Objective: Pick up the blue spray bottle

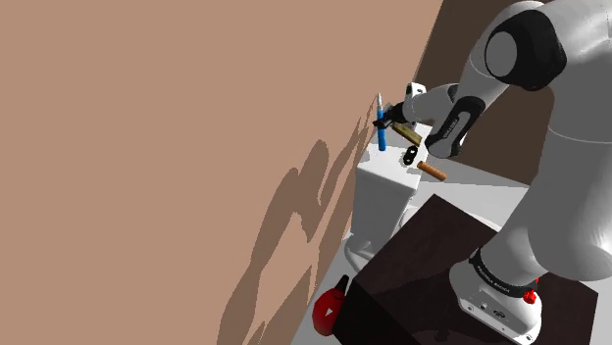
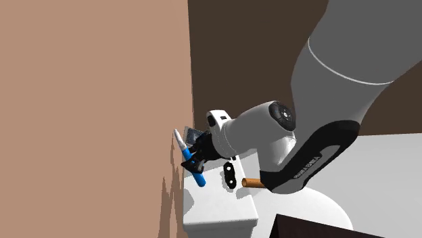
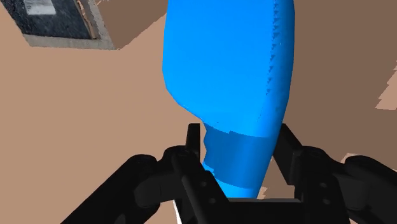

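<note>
Jaws closed on the blue spray bottle [image 3: 229, 83]
Fingers [image 3: 287, 149] squeeze its mid-body so it sits nozzle-up, slightly tilted, right over the white tank [image 1: 384, 186] beside the brown wall [image 1: 147, 147]. Grip looks solid, I'd guess; can't tell if it's clear of the tank top.

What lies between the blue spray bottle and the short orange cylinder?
A small black piece on the white tank lid, right of the blue spray bottle in the second exterior view.
</note>
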Controlling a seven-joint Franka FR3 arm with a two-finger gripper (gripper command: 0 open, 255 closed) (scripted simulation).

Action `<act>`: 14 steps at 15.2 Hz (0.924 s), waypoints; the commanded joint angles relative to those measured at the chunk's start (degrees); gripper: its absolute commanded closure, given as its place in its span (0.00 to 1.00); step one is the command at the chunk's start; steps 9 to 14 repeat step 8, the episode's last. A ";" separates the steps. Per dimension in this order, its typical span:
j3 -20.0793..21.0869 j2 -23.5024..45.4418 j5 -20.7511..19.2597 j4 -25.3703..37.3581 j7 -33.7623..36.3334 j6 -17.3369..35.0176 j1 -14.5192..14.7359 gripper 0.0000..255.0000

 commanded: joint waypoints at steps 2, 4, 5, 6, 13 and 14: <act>-0.69 -3.59 -2.59 0.06 0.71 -2.97 0.42 1.00; -0.98 -6.00 -4.40 0.17 1.34 -5.05 0.59 1.00; -1.06 -7.20 -5.37 0.26 1.72 -6.11 0.62 1.00; -1.09 -8.41 -6.39 0.38 2.17 -7.20 0.60 1.00; -1.07 -8.60 -6.55 0.40 2.23 -7.37 0.58 1.00; -1.07 -8.60 -6.55 0.40 2.23 -7.37 0.58 1.00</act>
